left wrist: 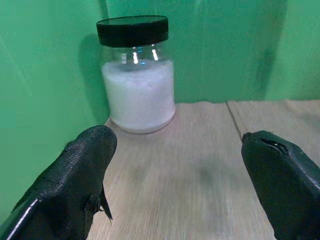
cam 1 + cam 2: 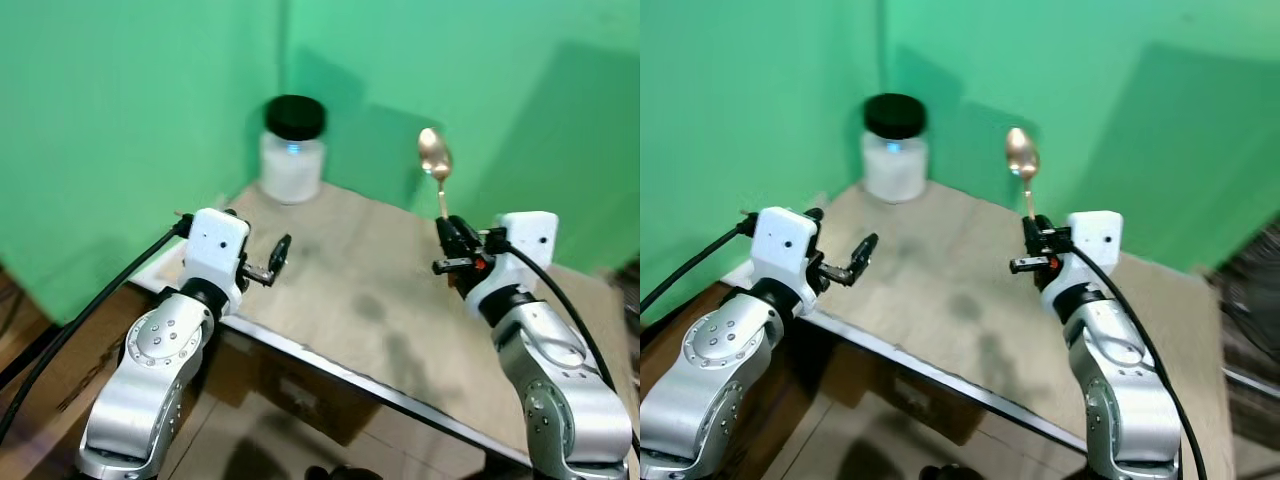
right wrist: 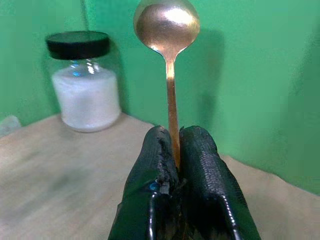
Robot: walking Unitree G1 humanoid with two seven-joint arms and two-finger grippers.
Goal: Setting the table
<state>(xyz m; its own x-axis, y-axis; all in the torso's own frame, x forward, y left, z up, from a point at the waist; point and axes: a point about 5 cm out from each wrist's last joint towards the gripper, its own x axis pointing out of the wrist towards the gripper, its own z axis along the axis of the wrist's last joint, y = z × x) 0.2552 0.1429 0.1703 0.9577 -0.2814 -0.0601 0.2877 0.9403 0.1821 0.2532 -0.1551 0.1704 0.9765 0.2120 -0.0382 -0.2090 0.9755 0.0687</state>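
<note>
Spoon up, nothing set down yet
Right gripper [image 2: 447, 243] fingers pinch the spoon [image 2: 436, 160] upright over the surface [image 2: 370, 300]; left gripper [image 2: 277, 257] gapes empty

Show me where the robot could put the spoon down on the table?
The bare wood of the table between the left gripper and the right gripper, which holds the spoon upright, is free. The far left corner is taken by the black-lidded jar.

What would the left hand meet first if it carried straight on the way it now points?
Probably the jar of white powder near the table's far corner: the open left hand points roughly at it, though depth is uncertain.
</note>
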